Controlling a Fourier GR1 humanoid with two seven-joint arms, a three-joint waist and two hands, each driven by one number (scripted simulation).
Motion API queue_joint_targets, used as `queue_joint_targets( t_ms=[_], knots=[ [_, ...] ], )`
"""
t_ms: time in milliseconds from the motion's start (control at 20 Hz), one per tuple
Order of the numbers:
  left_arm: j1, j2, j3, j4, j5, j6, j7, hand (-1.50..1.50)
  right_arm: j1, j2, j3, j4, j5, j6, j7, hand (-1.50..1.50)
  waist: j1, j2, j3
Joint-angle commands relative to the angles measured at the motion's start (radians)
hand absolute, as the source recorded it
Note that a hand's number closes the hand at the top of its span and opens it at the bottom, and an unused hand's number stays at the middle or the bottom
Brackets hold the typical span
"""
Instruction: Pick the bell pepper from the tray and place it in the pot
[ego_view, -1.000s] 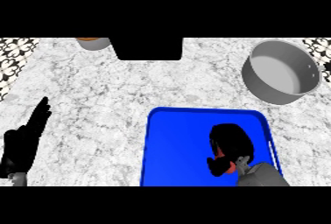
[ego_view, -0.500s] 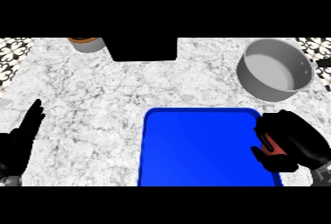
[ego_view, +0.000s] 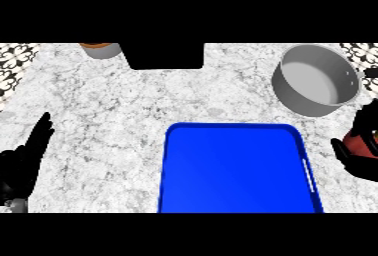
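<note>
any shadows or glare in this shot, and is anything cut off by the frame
Head view: light is flat and even, with no strong cast shadows on the counter. The blue tray shows a soft pale sheen across its middle. The pot is shaded darker on its outer wall. The right hand and the red bell pepper it curls round are cropped at the right edge.

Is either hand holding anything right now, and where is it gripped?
The right hand is curled round the red bell pepper at the view's right edge; which part it grips is hidden. The left hand rests open, holding nothing.
</note>
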Motion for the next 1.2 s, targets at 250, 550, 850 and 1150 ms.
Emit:
queue_joint_targets(
  t_ms=[250,550,850,1150],
  knots=[
    [-0.036,-0.009,0.025,0.014,-0.014,-0.029,0.011,0.0,-0.219,-0.069,-0.264,0.251,-0.256,0.128,-0.073,1.5,0.024,0.005,0.0],
    [-0.057,-0.028,0.021,-0.041,-0.029,-0.047,0.076,0.0,-0.426,-0.047,-0.213,0.592,-0.161,0.064,-0.196,1.5,0.037,0.008,0.0],
    [-0.032,-0.072,0.004,-0.017,-0.063,-0.04,0.016,0.0,-0.601,-0.033,-0.176,0.945,-0.046,-0.043,-0.341,1.5,0.048,0.012,0.001],
    [-0.096,-0.078,0.011,0.036,-0.068,-0.06,0.025,0.0,-0.786,-0.004,-0.123,1.237,0.045,-0.095,-0.424,1.5,0.053,0.016,0.001]
  ],
)
